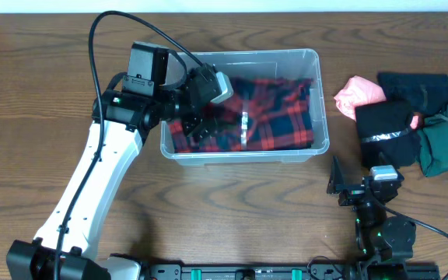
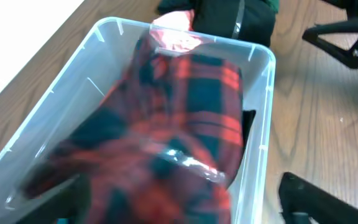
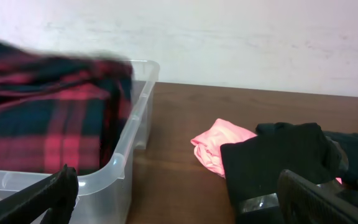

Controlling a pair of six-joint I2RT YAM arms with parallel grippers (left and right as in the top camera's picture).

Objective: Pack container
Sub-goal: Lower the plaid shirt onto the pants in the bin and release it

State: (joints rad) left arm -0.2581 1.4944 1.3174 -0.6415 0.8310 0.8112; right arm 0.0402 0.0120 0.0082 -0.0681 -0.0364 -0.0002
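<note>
- No readable text, brand or number in any view.
- Black housing [image 1: 148, 66] on the left arm carries a pale label-like strip — any print on it is too small to make out.

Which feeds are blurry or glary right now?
Left wrist: plaid cloth smeared by blur, shiny highlight near its lower end. Right wrist: that cloth is blurred too, the pink cloth sharper. Overhead: sharp, one glare streak on the cloth inside the container.
</note>
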